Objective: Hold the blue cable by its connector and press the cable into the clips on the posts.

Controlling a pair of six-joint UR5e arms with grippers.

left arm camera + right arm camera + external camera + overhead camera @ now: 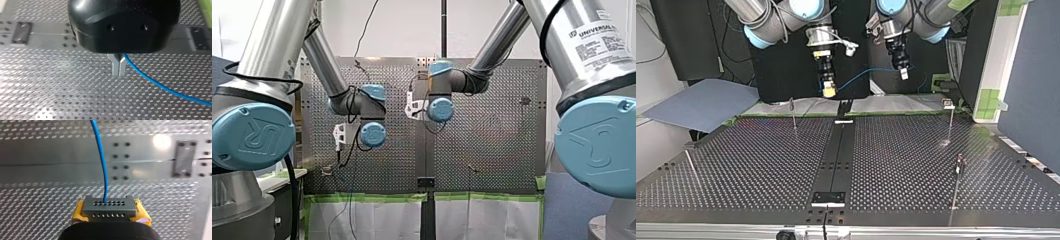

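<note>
My right gripper [828,88] squeezed the small grey connector block [109,208] between its yellow pads [78,214]. My left gripper [119,73] had its metal fingers [115,67] pinched shut on the thin blue cable [160,86], which hung between them above the holey metal table [761,160]

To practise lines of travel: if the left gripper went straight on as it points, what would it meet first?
Probably the perforated table: in the left wrist view my left gripper, shut on the blue cable, points down at it.
</note>
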